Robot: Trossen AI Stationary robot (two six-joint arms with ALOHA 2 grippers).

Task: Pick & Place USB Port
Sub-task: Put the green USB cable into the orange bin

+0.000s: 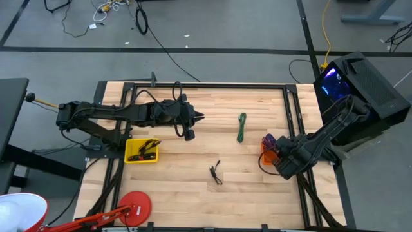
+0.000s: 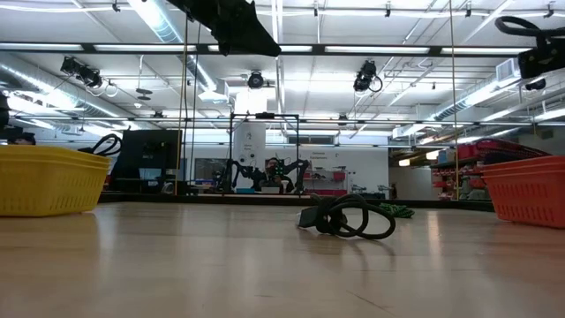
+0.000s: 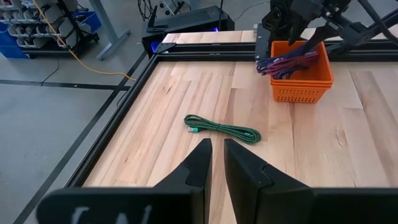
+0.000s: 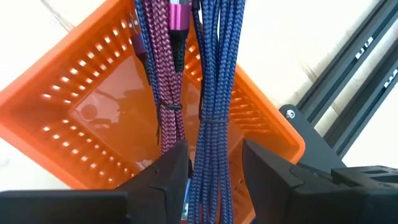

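A robotics lab or industrial test hall. The pale wooden-plank desk (image 1: 193, 154) sits inside a black metal frame (image 1: 293, 109) on a grey concrete floor (image 1: 225, 26) with loose black cables (image 1: 161, 45) at twelve o'clock. Beyond the desk, the low view shows an open ceiling with long fluorescent strip lights (image 2: 159, 22), exposed silver ducts (image 2: 35, 71), and another dark robot-arm rig (image 2: 265, 172) at a far station.
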